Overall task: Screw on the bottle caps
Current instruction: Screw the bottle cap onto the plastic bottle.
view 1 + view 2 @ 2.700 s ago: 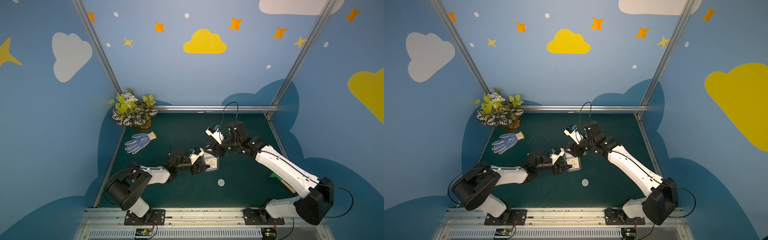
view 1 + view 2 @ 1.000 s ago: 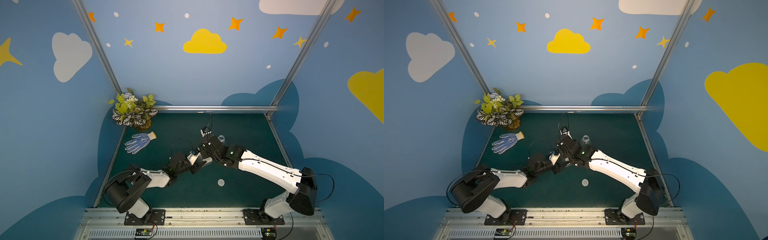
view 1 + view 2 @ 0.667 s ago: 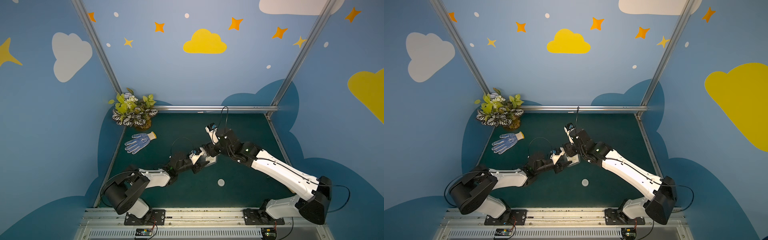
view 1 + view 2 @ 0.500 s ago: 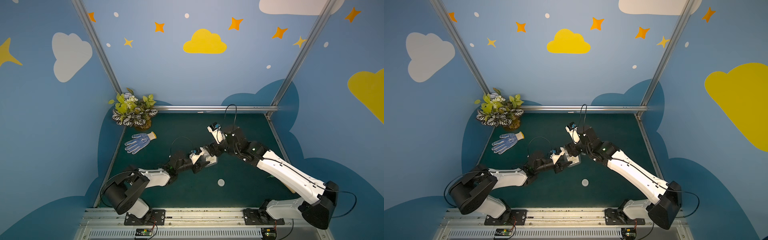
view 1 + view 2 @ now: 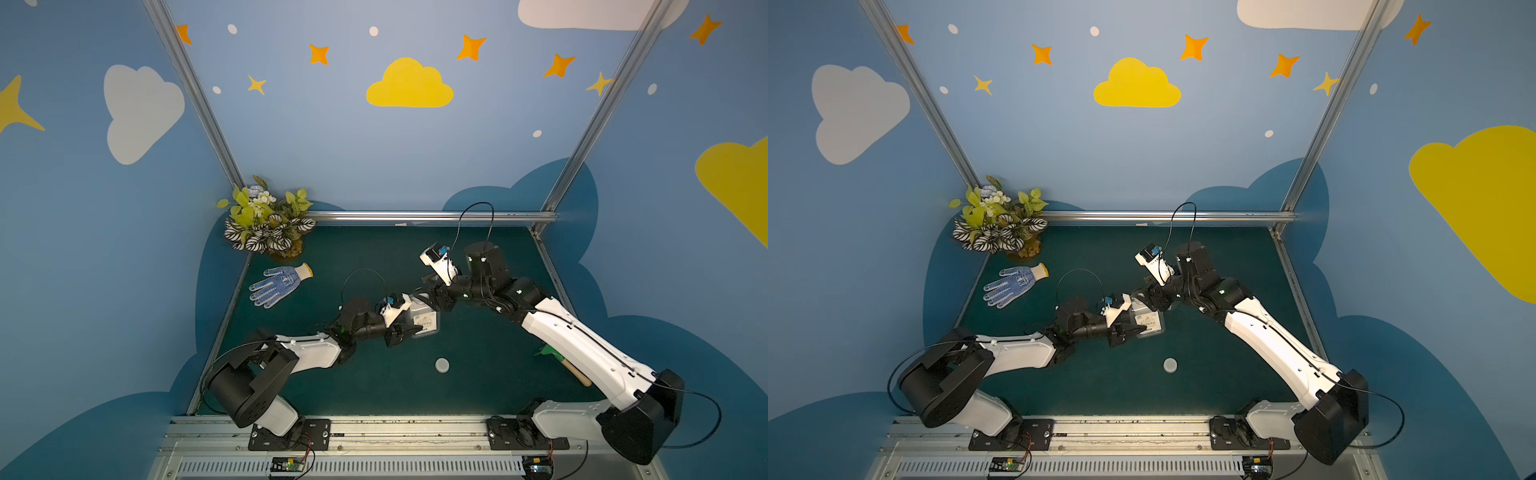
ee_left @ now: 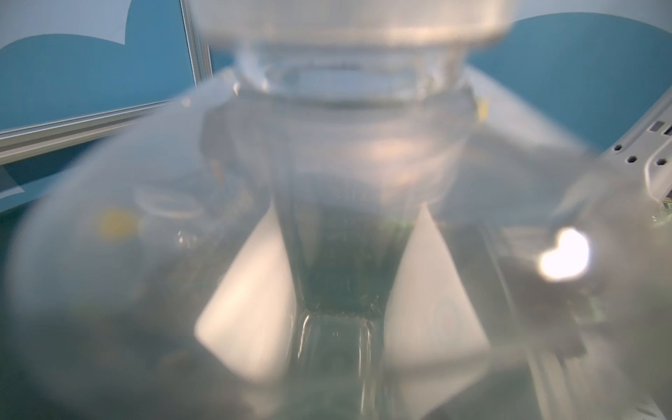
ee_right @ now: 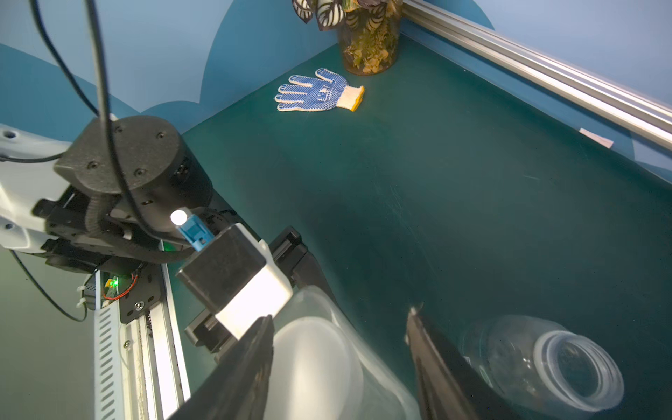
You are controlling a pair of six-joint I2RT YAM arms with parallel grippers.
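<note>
**Top views.** The left gripper [image 5: 411, 321] is closed on the body of the rectangular bottle [image 5: 426, 319], near the centre of the green table [image 5: 374, 386], with the white label facing the front. Whether the bottle rests on the surface cannot be determined. The right gripper [image 5: 433, 296] meets the bottle at its neck end; its jaw state cannot be read from these views. The loose cap [image 5: 442, 365] lies flat on the table, nearer the arm bases than the bottle and apart from both grippers. Both top views show a glove [image 5: 1015, 286] and a potted plant [image 5: 998, 226] towards the far left corner, well clear of the arms.

**Left wrist view.** The clear rectangular bottle fills the picture and is out of focus. Its neck [image 6: 345, 83] points up. The gripper fingers cannot be distinguished through the plastic.

**Right wrist view.** The right gripper's jaws stand apart and straddle the fitted cap [image 7: 312, 360], which sits on the bottle's neck. One finger [image 7: 251, 363] is at the cap's edge. The other finger is clear of the cap, with table visible in the gap. This area is slightly out of focus. The round bottle [image 7: 545, 363] lies on its side on the table just beyond that second finger, mouth uncapped and turned towards the camera. The left arm's camera housing [image 7: 236, 280] sits just beside the fitted cap.
</note>
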